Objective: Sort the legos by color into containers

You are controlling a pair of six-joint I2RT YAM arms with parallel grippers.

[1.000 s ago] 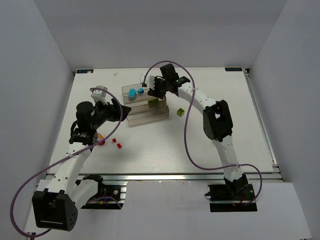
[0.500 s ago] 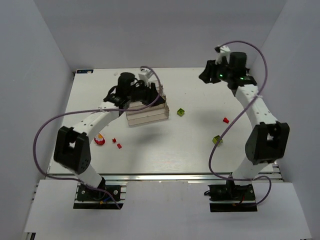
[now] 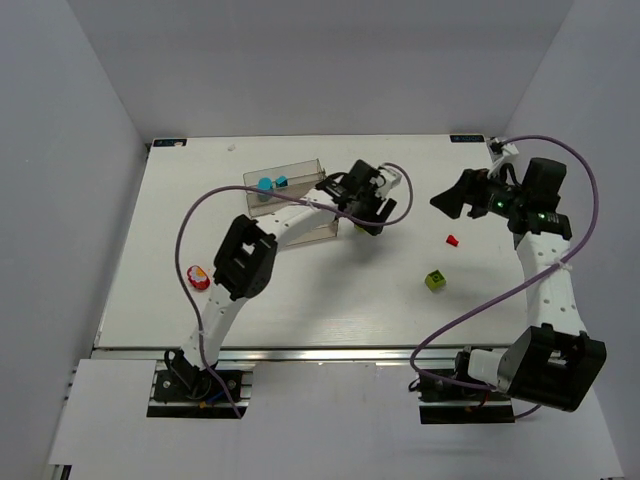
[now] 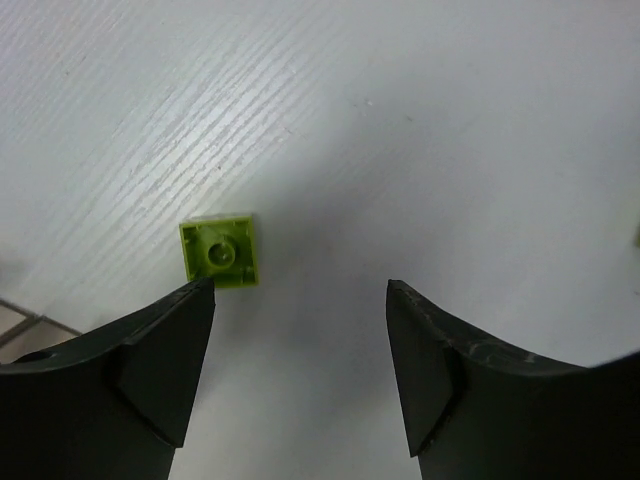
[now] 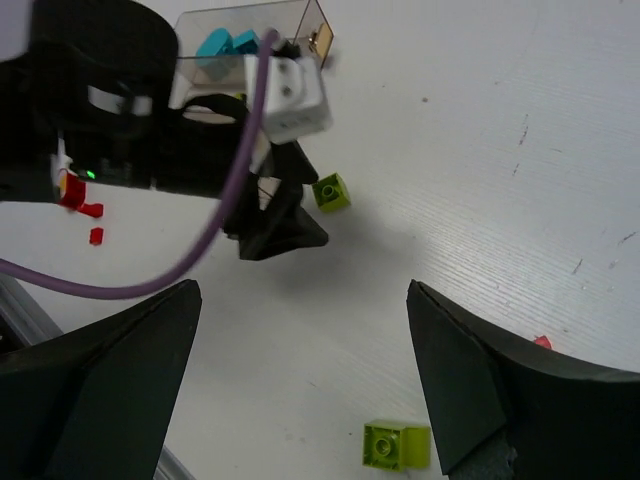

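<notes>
My left gripper [image 3: 372, 220] is open and empty, low over the table just right of the clear rack [image 3: 296, 172]. In the left wrist view a lime-green brick [image 4: 220, 252] lies just ahead of the left finger [image 4: 170, 350], outside the gap of that gripper [image 4: 300, 288]. Two cyan bricks [image 3: 266, 185] sit in the rack's far trough. My right gripper [image 3: 442, 202] is open and empty, raised at the right. Below it lie a second green brick [image 3: 435, 280] and a small red brick [image 3: 451, 240]. The right wrist view shows the right gripper [image 5: 302, 292], both green bricks [image 5: 332, 191] [image 5: 398, 444] and the left gripper [image 5: 278, 228].
A red rounded piece [image 3: 199, 277] lies at the left of the table, with small red bricks [image 5: 94, 223] beside it in the right wrist view. The left arm [image 3: 245, 262] reaches across the rack's front. The table's right edge [image 3: 520, 220] is near the right arm.
My left gripper moved from over the rack to the table right of it, by the green brick. My right gripper swung from the rack up and out to the right.
</notes>
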